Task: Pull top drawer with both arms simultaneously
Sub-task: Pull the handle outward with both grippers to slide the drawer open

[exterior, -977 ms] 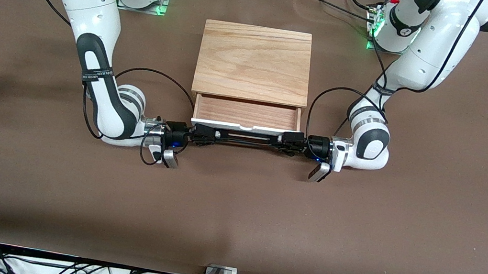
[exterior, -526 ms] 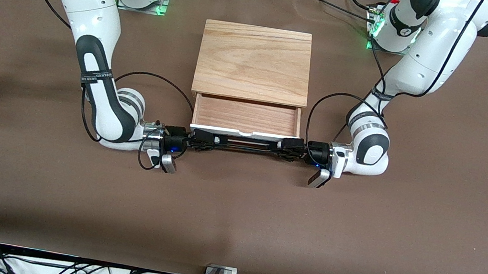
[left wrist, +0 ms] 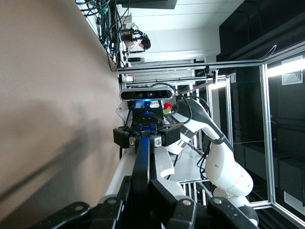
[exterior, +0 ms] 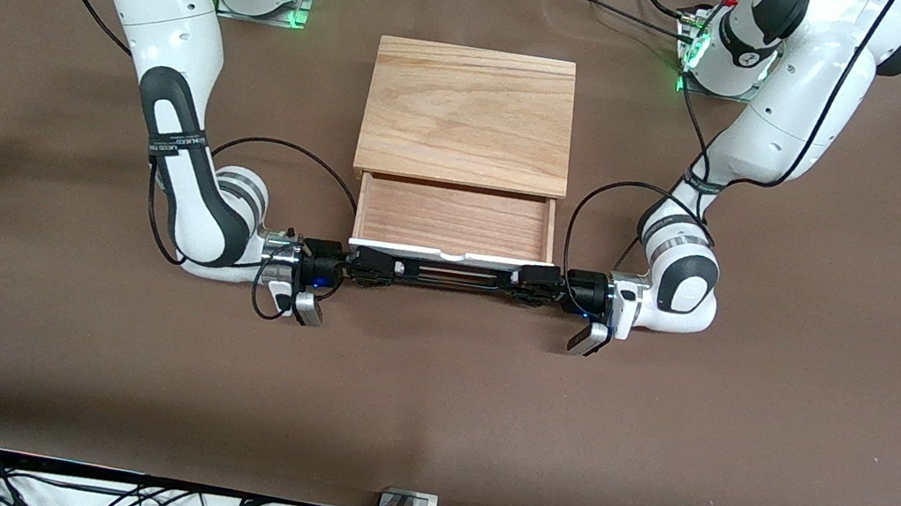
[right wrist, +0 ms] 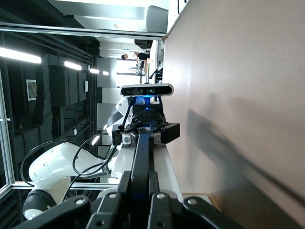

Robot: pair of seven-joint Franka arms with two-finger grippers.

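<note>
**Clerk:** Item one, the top drawer (exterior: 455, 220). Location?

**Operator:** Centre of the front view, just below the oak casing (exterior: 468, 115), partly drawn out. I can see its reddish tray floor and its white front panel. The black bar handle (exterior: 454, 272) runs along the lower edge of that panel.

**Clerk:** Item two, the grippers?

**Operator:** Right gripper (exterior: 374, 264) is at the handle's end on the frame's left, left gripper (exterior: 531, 282) at the end on the frame's right. Both sets of fingers are clenched on the bar; each wrist view looks straight down it to the other gripper.

**Clerk:** Step in hand?

**Operator:** I judge mid-pull, drawer not fully out. Next I should draw both arms evenly toward the bottom of the frame over the table (exterior: 427, 410), or the drawer may skew and bind.
</note>
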